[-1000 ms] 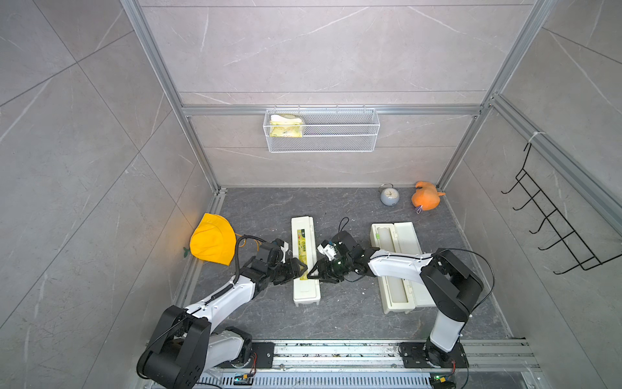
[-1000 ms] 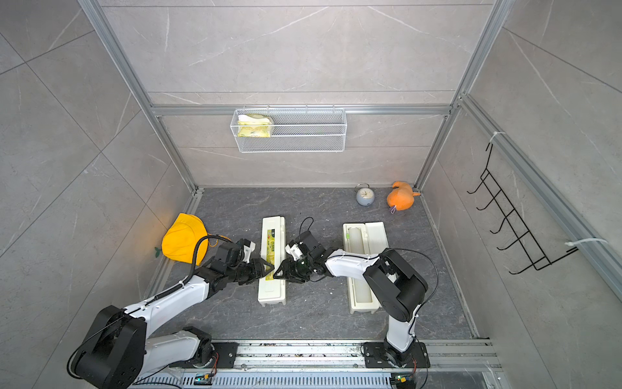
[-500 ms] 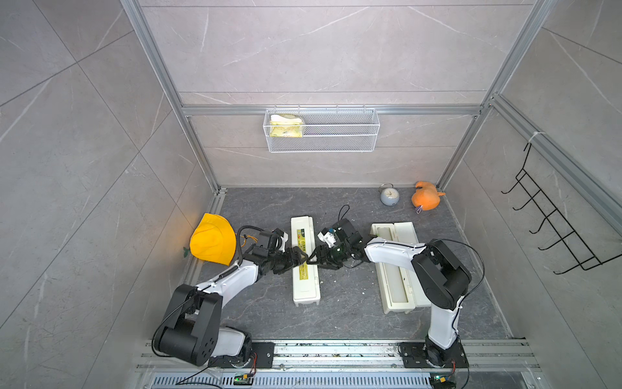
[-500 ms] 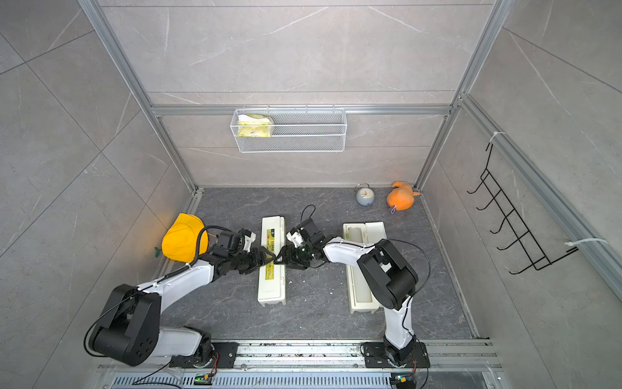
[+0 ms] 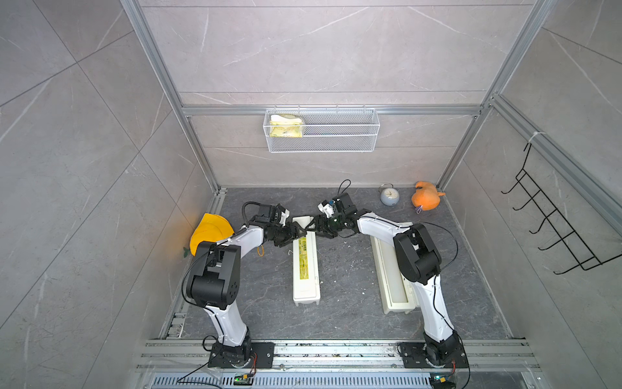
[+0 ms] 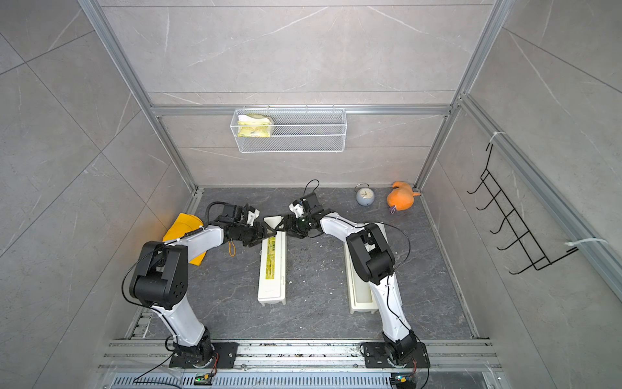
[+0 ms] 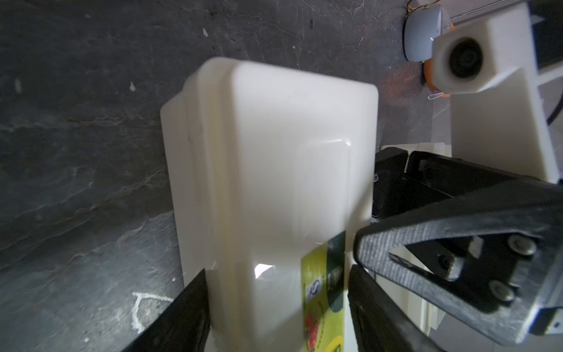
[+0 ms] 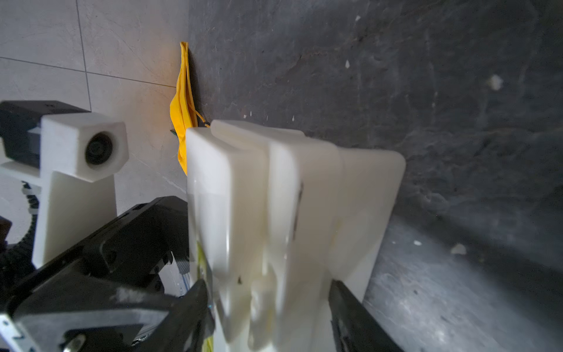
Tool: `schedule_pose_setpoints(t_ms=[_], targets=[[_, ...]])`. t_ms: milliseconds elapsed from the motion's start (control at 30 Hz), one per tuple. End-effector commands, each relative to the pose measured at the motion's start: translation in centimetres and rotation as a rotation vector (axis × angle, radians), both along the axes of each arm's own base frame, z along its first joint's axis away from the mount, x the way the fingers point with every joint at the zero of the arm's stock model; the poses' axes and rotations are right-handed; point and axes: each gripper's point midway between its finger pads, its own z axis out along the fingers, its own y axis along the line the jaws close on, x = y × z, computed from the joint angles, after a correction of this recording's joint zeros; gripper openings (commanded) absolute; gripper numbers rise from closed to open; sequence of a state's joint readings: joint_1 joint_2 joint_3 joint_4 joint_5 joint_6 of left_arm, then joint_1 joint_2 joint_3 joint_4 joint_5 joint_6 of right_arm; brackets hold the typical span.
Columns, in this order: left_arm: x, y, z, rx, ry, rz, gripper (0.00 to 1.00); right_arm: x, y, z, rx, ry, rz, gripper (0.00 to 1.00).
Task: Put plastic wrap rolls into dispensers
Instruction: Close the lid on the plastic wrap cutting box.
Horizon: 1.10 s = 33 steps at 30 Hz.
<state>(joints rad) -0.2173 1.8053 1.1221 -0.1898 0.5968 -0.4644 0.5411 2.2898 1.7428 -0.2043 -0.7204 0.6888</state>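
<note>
Grey stone surface [image 5: 346, 269]: closed dispenser [image 5: 305, 269] lies centre, likely light, stiff, slick, best pinched across its narrow sides; left tool [image 5: 293, 233] and right tool [image 5: 315, 227] straddle its far end, clamped or not unclear.

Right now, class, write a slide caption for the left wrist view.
Left hand straddles the closed white dispenser lying on the dark floor, small clock beyond.

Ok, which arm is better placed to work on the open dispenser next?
Likely right: the open dispenser lies partly under the right arm, while the left gripper is across the closed dispenser from it.
</note>
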Motion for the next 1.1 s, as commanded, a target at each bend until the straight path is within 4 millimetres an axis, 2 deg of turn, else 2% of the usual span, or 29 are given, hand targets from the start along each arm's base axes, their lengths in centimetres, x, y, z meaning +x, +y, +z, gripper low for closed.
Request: schedule_pose_setpoints(t_ms=[0, 167, 300, 500, 633, 800, 933, 1067], targets=[[-1.2, -0.9, -2.8, -0.005, 0.071, -0.032, 0.65, -1.0, 1.3, -1.1, 0.025, 0.068, 0.039, 0.59], [-2.8, -0.8, -4.7, -0.013, 0.122, -0.021, 0.63, -1.3, 1.1, -2.2, 0.025, 0.093, 0.025, 0.39], [-4.0, -0.3, -5.8, 0.002, 0.151, -0.006, 0.61, -1.6, 0.9, -2.9, 0.028, 0.112, 0.014, 0.37], [-5.1, 0.6, -7.2, 0.034, 0.209, 0.036, 0.56, -1.9, -0.2, -1.7, -0.023, 0.056, 0.009, 0.52], [-5.3, 0.6, -7.4, 0.032, 0.23, 0.041, 0.62, -2.0, -1.6, -0.8, -0.101, 0.006, -0.01, 0.62], [-5.2, 1.4, -4.8, 0.015, 0.202, 0.08, 0.69, -2.6, -3.8, 1.5, -0.236, -0.093, -0.035, 0.78], [-4.3, 3.4, -1.6, -0.023, 0.155, 0.165, 0.73, -4.0, -4.5, 3.1, -0.367, -0.166, -0.034, 0.88], [-3.7, 6.2, 2.7, -0.079, 0.06, 0.269, 0.74, -5.6, -4.6, 3.8, -0.548, -0.216, -0.031, 0.97]])
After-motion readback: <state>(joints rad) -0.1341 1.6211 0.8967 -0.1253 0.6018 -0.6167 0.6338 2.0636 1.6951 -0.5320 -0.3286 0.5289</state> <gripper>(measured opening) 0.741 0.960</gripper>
